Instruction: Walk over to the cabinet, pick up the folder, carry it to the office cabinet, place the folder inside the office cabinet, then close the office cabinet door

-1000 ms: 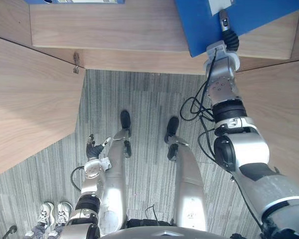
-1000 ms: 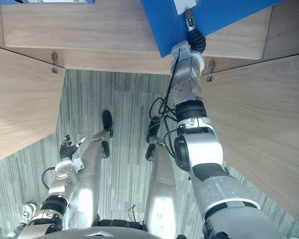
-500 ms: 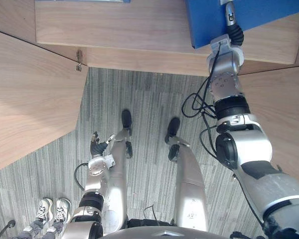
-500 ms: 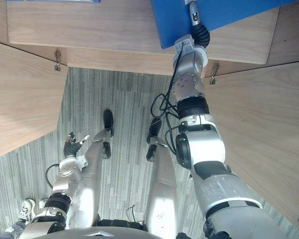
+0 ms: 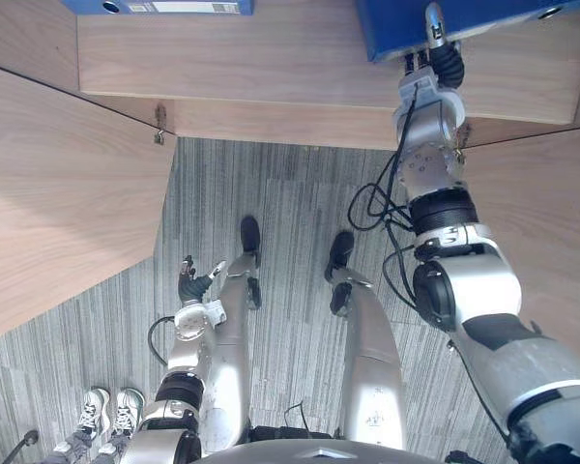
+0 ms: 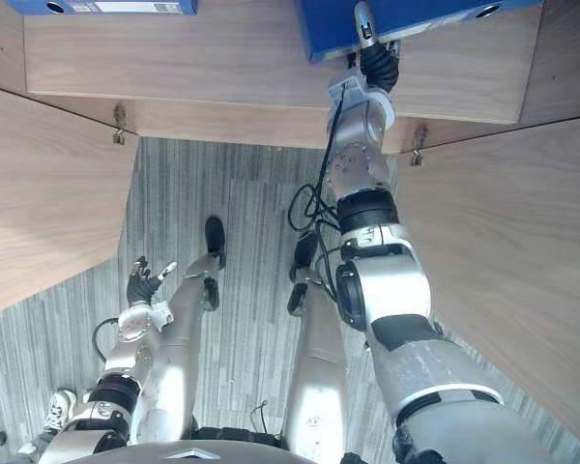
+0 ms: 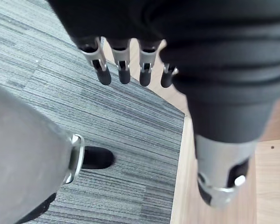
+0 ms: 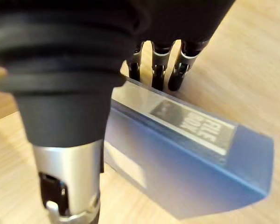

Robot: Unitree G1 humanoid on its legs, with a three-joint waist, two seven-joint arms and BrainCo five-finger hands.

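Blue folder [image 5: 391, 29] sits on the cabinet's wooden shelf [image 5: 271, 58], right hand [image 6: 375, 60] with fingers [image 8: 157, 77] and thumb open at its spine edge — stiff board, probably light, likely slick on the laminate, so that thick spine is the hold. Left hand [image 5: 188, 285] hangs loose-fingered by the leg; both doors [image 5: 58, 193] stand open over grey carpet [image 5: 280, 193] — second folder [image 5: 164, 6] well apart.

Grey striped carpet [image 5: 290, 193] through centre of frame. Light wood cabinet shelf [image 5: 271, 58] across top. Open left cabinet door [image 5: 58, 193] at left, right cabinet door [image 5: 561, 213] at right.
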